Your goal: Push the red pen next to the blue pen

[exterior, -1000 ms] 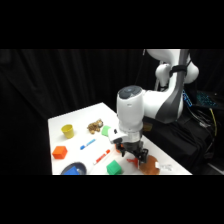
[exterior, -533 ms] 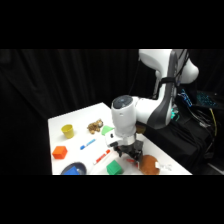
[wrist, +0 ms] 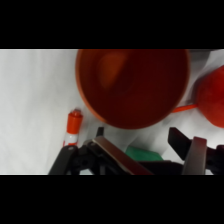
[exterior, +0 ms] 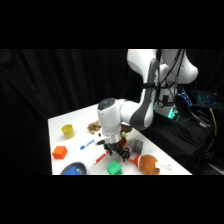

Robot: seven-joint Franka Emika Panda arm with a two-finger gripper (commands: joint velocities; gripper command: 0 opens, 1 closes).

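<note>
A big red bowl fills the upper middle. The red pen lies just left of it on the white table. A green block shows below the bowl.

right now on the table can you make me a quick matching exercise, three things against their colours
Things:
1. pen lying left of the gripper
2. small cup near the table's far left
3. block at the front edge below the gripper

Colours:
A. green
B. blue
C. yellow

Pairs: 1-B, 2-C, 3-A
</note>
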